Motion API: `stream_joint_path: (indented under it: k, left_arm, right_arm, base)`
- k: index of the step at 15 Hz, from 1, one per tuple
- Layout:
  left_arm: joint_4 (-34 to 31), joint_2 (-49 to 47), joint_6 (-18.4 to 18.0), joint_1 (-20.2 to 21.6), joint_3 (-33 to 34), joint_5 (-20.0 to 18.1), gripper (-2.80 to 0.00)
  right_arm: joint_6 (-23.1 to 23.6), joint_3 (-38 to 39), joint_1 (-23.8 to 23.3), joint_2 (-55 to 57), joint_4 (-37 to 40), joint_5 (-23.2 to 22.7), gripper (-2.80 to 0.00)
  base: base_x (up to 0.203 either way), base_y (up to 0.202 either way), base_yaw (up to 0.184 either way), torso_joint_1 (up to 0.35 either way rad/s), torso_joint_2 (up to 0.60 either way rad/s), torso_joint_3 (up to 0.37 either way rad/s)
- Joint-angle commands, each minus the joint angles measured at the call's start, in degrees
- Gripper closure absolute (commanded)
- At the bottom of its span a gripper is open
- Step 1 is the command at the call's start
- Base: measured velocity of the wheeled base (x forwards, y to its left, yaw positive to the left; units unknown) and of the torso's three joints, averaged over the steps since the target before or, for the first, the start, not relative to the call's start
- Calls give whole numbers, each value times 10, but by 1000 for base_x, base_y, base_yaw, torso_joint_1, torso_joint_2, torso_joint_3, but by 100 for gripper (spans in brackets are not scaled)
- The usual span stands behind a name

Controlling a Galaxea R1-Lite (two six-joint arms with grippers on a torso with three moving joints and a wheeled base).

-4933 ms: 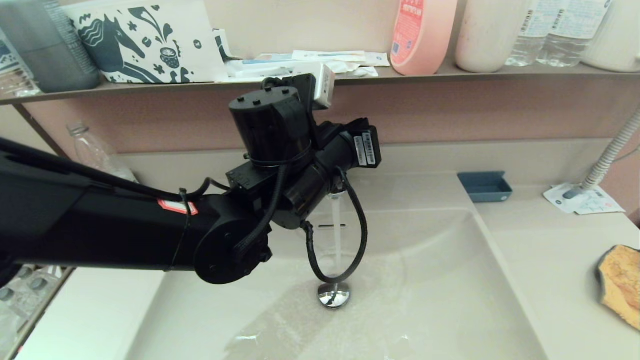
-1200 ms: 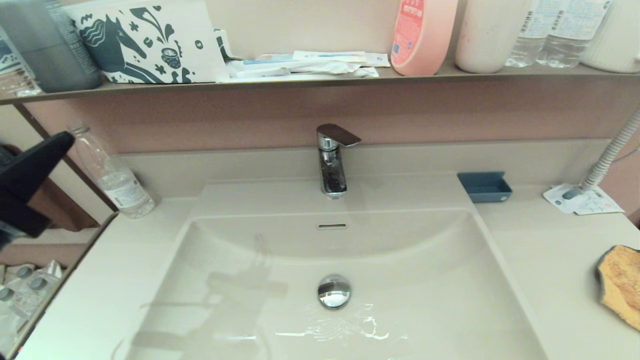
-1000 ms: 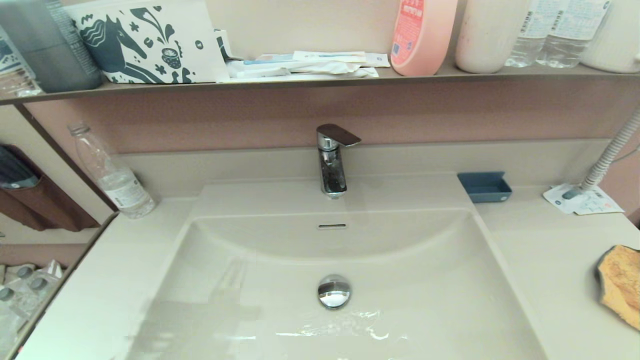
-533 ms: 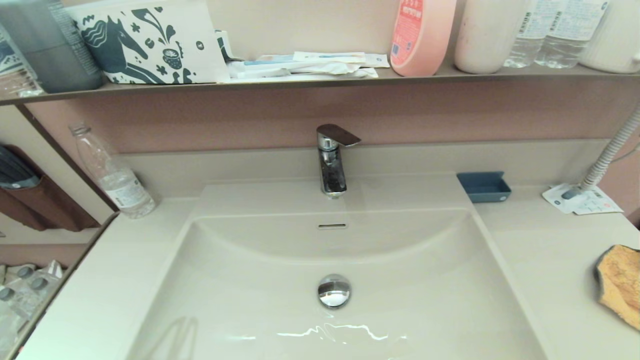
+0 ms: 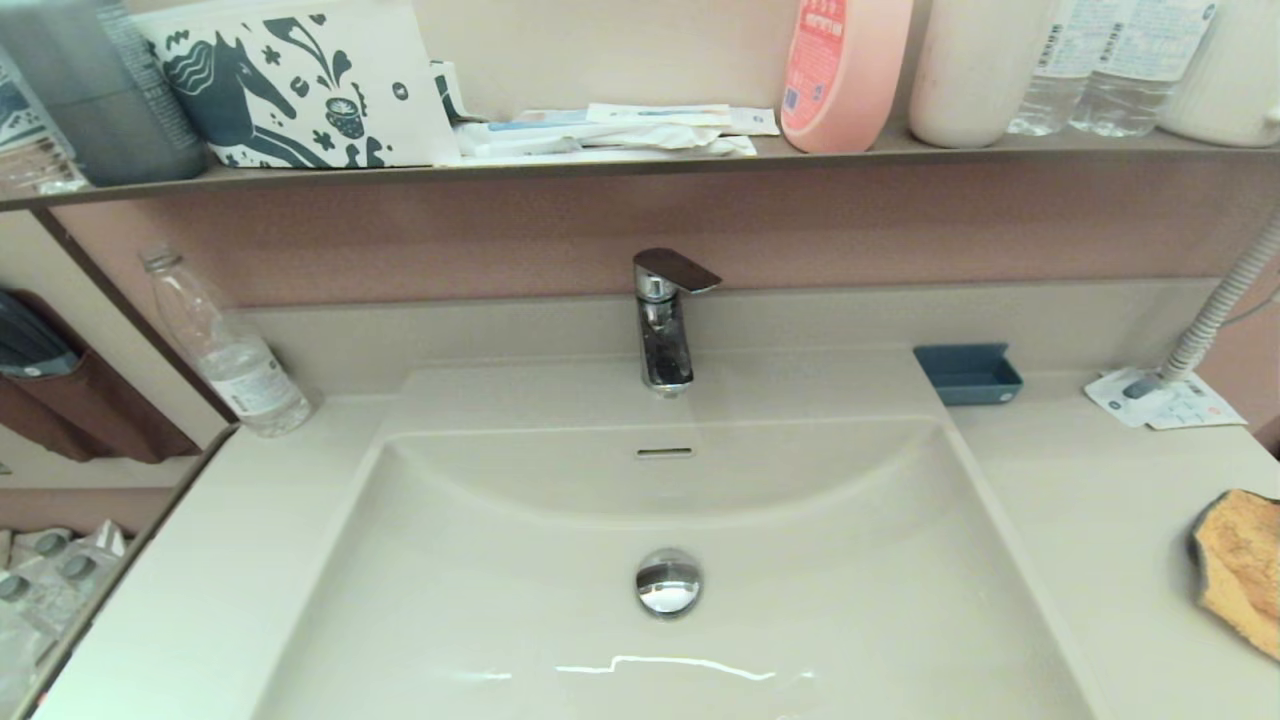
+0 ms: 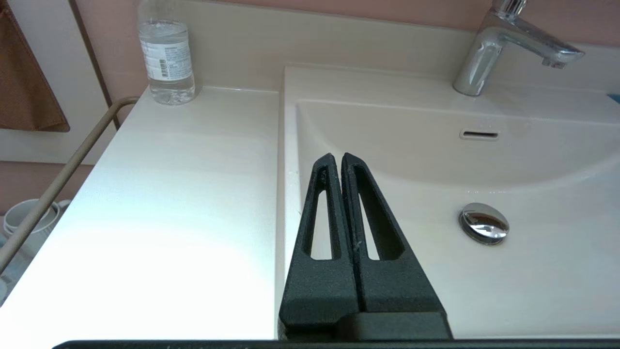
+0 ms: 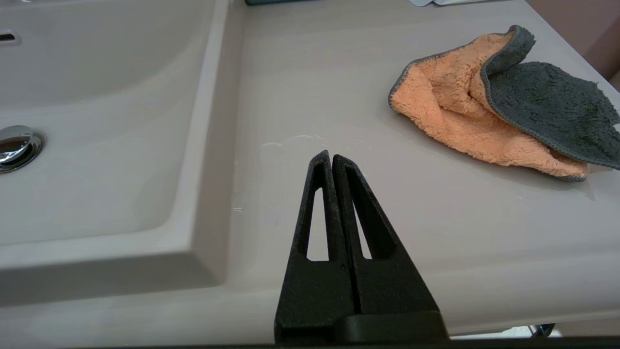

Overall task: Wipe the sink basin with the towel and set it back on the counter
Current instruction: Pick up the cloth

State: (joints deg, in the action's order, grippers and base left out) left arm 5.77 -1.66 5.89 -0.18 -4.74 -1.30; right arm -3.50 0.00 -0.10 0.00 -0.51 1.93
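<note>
Towel [image 7: 489, 121] lay on table [image 7: 339, 97] right of sink basin [image 5: 660, 520]. Left pincer [image 6: 337, 160] and right pincer [image 7: 327, 157] were closed, empty.

Even, soft indoor light fills all three views, with only faint shadows. A bright streak of glare lies across the wet floor of the sink basin [image 5: 680, 665], and in the left wrist view the table [image 6: 160, 232] washes out almost white. The head view bends straight lines near its edges, as on the shelf [image 5: 600, 165].
</note>
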Motion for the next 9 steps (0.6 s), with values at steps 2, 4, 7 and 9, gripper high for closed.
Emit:
stream_joint_path:
  k: [2, 4, 7, 9]
  left_arm:
    - [1, 16, -31, 0, 47, 0, 0]
    - [4, 16, -33, 0, 47, 2, 0]
    - [-20, 17, -32, 0, 47, 2, 0]
    - [-19, 16, -31, 0, 47, 2, 0]
  right_arm:
    - [0, 0, 0, 0, 0, 0, 0]
    - [0, 0, 0, 0, 0, 0, 0]
    - [0, 0, 0, 0, 0, 0, 0]
    - [0, 0, 0, 0, 0, 0, 0]
  base:
    - [0, 0, 0, 0, 0, 0]
    - [0, 0, 0, 0, 0, 0]
    - [0, 0, 0, 0, 0, 0]
    - [0, 0, 0, 0, 0, 0]
